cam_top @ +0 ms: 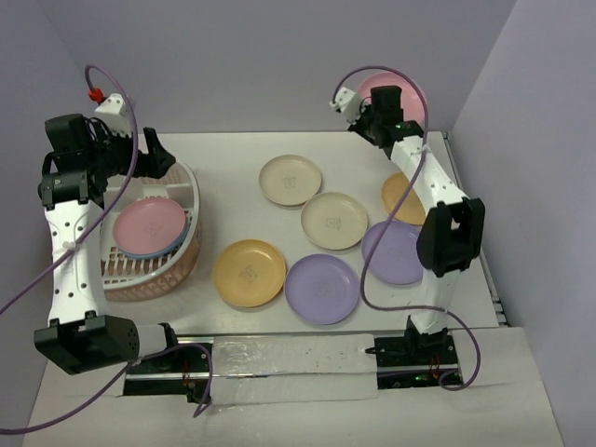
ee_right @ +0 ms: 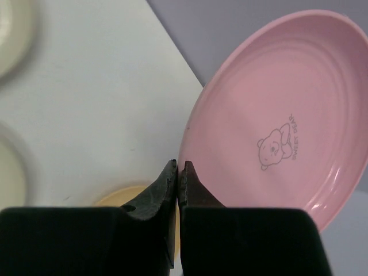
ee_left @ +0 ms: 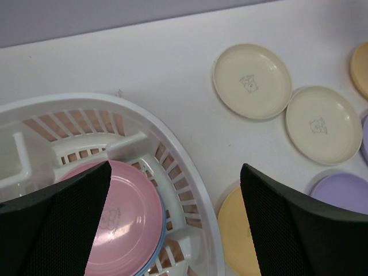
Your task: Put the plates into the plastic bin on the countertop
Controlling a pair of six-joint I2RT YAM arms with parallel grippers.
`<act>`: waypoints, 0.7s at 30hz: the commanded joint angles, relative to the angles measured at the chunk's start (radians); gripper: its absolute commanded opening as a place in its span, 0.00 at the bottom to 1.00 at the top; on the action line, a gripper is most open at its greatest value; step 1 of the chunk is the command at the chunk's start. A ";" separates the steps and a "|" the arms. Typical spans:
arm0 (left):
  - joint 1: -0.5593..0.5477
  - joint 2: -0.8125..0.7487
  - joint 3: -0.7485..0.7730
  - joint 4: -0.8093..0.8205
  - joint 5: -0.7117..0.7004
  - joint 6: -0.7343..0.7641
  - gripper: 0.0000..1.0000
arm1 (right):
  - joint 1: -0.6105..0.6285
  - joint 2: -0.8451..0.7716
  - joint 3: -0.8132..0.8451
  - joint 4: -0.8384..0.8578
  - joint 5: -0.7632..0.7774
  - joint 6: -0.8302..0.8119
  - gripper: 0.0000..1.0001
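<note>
right gripper (ee_right: 177, 169) clamped on the rim of a pink plate (ee_right: 270, 115) — tilted, up off the countertop (cam_top: 233, 168) by the back wall. left gripper (ee_left: 175, 169) fingers wide apart, empty, over the plastic bin (ee_left: 178, 149) — inside it a second pink plate (cam_top: 149, 225) on a blue plate (ee_left: 163, 230). Six more plates (cam_top: 333, 221) lie loose right of the bin.

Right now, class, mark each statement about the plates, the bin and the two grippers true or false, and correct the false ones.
1. The right gripper pinches a pink plate by its rim. True.
2. The left gripper is shut on a plate. False: it is open and empty, by the plastic bin.
3. The bin's top plate is pink. True.
4. Both cream plates lie in the bin. False: they lie on the countertop.
</note>
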State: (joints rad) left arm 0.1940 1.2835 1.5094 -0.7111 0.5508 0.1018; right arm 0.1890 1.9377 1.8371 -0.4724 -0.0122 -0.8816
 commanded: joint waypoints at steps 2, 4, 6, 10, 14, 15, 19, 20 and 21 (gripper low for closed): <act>0.004 0.081 0.206 0.041 0.068 -0.140 0.99 | 0.184 -0.276 -0.287 0.021 -0.081 -0.164 0.00; 0.003 0.135 0.285 0.008 0.104 -0.161 0.97 | 0.260 -0.359 -0.426 0.020 -0.088 -0.175 0.00; -0.004 0.166 0.324 -0.020 0.133 -0.162 0.94 | 0.349 -0.436 -0.521 0.045 -0.071 -0.178 0.00; -0.094 0.201 0.348 -0.081 0.098 -0.124 0.90 | 0.545 -0.551 -0.700 0.096 0.025 -0.167 0.00; -0.277 0.221 0.298 -0.143 0.017 -0.033 0.90 | 0.728 -0.585 -0.779 0.122 0.138 -0.143 0.00; -0.303 0.226 0.283 -0.154 0.007 -0.030 0.88 | 0.752 -0.588 -0.786 0.121 0.151 -0.145 0.00; -0.422 0.233 0.172 -0.141 -0.038 -0.031 0.84 | 0.846 -0.598 -0.781 0.082 0.186 -0.129 0.00; -0.445 0.233 0.144 -0.129 -0.049 -0.033 0.83 | 0.863 -0.598 -0.771 0.069 0.189 -0.118 0.00; -0.456 0.236 0.118 -0.120 -0.059 -0.035 0.82 | 0.876 -0.597 -0.764 0.056 0.194 -0.109 0.00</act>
State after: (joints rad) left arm -0.2146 1.5162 1.6990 -0.8268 0.5546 0.0543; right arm 1.0263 1.3927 1.0364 -0.4390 0.0962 -1.0220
